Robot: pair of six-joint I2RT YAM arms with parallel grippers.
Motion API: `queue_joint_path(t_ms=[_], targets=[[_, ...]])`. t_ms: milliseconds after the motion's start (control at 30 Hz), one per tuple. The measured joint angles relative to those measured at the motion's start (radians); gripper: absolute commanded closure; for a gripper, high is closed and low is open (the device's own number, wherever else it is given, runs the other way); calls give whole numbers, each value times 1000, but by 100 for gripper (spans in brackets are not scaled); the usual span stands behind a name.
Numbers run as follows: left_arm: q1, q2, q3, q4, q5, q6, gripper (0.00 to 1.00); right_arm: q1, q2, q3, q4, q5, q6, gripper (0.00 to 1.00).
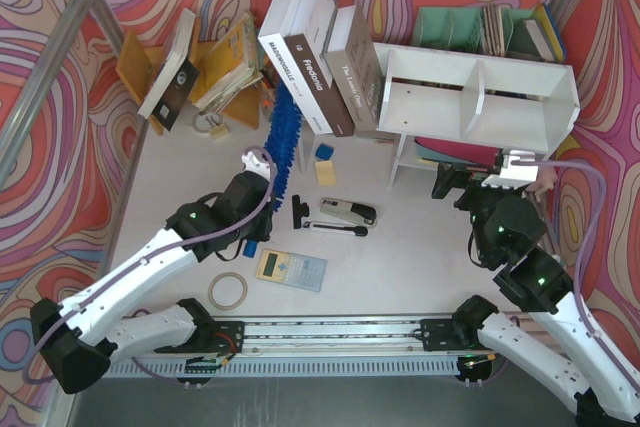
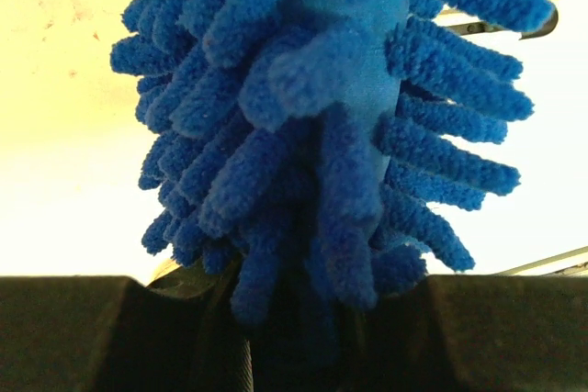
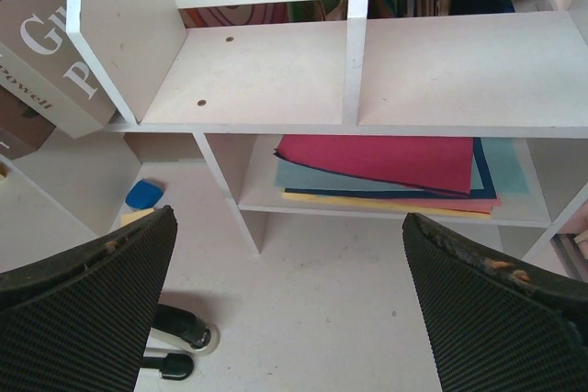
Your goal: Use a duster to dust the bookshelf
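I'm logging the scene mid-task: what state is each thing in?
duster: held in left gripper
left gripper: shut on duster
right gripper: open, empty, facing bookshelf
bookshelf: upper compartments empty, papers on lower level
books: leaning against bookshelf
stapler: closed, lying flat

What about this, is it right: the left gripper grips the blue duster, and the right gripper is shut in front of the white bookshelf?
Not quite. The right gripper is open, not shut: the right wrist view shows it spread wide with nothing held, facing the bookshelf. The left gripper does grip the duster.
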Motion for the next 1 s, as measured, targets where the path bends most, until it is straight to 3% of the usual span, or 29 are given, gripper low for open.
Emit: queue_joint_path(t_ms=[400,733,1000], targets=[[22,42,1,-6,8,0,100,0,19,0,-1,-1,8,1],[59,-175,-16,5,13,21,100,0,18,0,-1,-1,14,1],[60,-38,-18,2,88,10,100,0,24,0,-1,4,14,1]])
